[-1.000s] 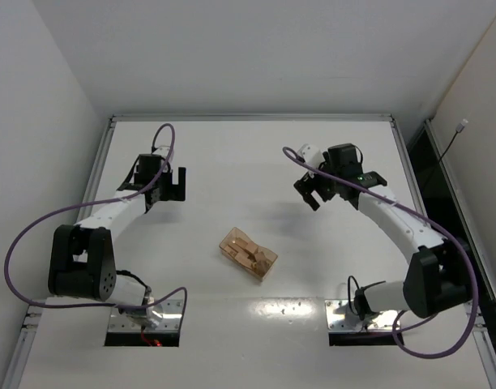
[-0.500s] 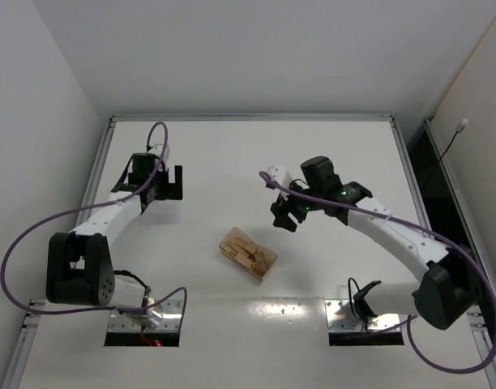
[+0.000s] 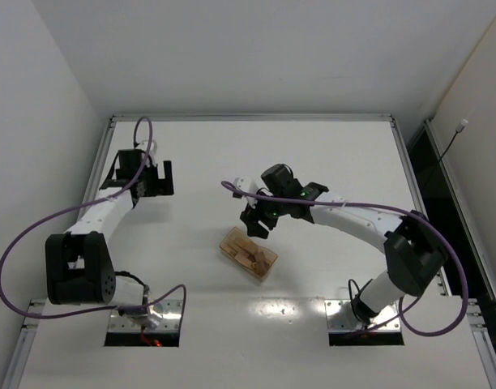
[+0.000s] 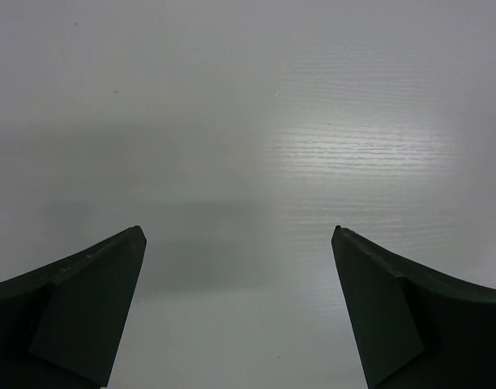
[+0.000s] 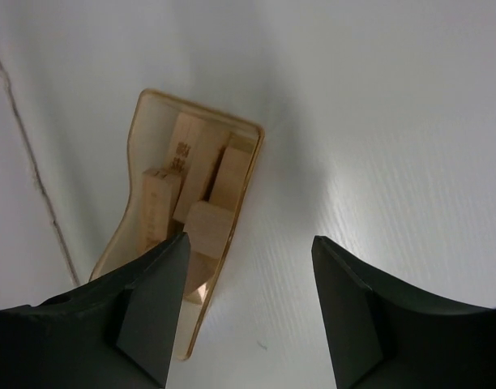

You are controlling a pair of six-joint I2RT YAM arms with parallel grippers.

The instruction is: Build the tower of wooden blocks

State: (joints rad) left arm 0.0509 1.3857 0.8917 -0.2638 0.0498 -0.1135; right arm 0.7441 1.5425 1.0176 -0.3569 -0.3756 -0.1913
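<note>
Several light-brown wooden blocks [image 5: 201,190] lie jumbled inside a translucent amber plastic box [image 3: 248,253] at the middle of the white table; the box also shows in the right wrist view [image 5: 159,101]. My right gripper [image 3: 255,222] is open and empty, just above the box's far end. In its wrist view [image 5: 248,243] the box edge sits beside its left finger. My left gripper [image 3: 156,180] is open and empty at the far left, over bare table, as its wrist view [image 4: 238,235] shows.
The white table [image 3: 329,154] has a raised rim all round and white walls behind and at the left. Purple cables loop off both arms. Two metal base plates [image 3: 147,316] sit at the near edge.
My right gripper has swung left and nearer, from the right side of the table to just above the box. My left gripper has shifted a little left and away.
</note>
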